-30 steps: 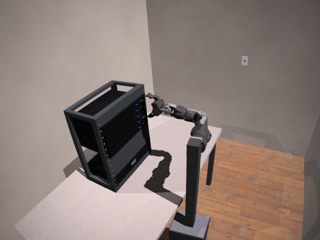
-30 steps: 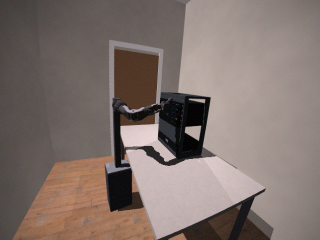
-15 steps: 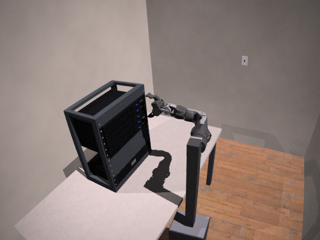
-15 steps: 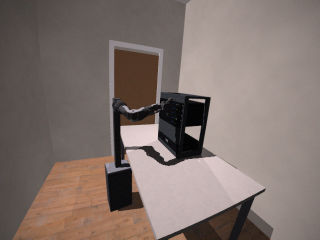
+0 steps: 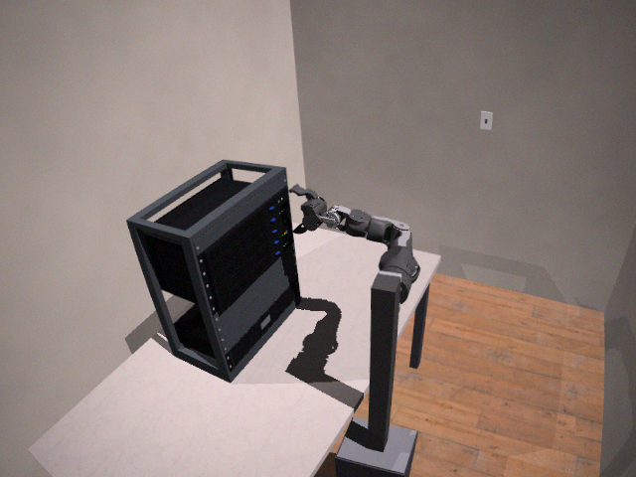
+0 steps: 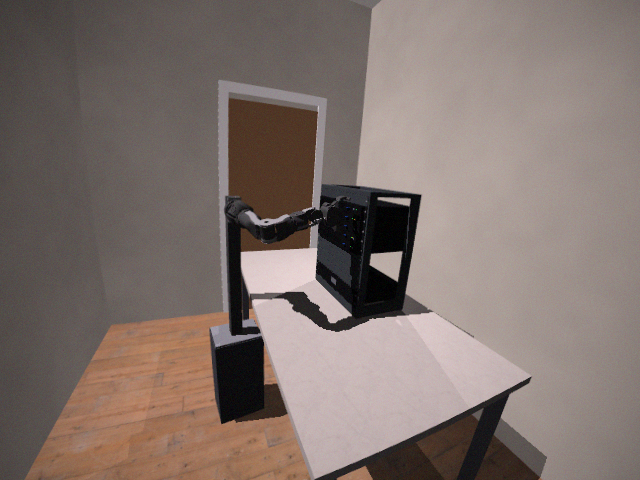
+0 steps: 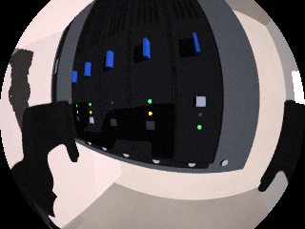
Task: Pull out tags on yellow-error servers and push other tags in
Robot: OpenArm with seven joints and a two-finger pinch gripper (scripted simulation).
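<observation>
Top view: the tall dark-metal server rack (image 5: 238,209) (image 6: 364,258) (image 7: 239,95) stands upright on the pale stone-look table (image 5: 154,410) (image 6: 387,372) (image 7: 91,174), left of centre. The black two-finger hand (image 5: 294,210) (image 6: 338,214) (image 7: 153,152) is by its upper right edge, fingers wide apart — nothing in them.

Exterior view: rack right of centre, hand near its upper front. Table stretches out lower right, but space between hand and rack looks tight.

Wrist view: five blue information tags (image 5: 274,232) (image 6: 345,225) (image 7: 110,59) cross the upper half. Yellow lights (image 7: 150,114) show at centre and left. Can't tell if any tag's at its stop, so I'd guess the pulling's left to do — no square button (image 7: 200,101) looks lit blue.

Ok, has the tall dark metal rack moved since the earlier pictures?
No, the tall dark metal rack stands in the same place on the pale table.
</observation>
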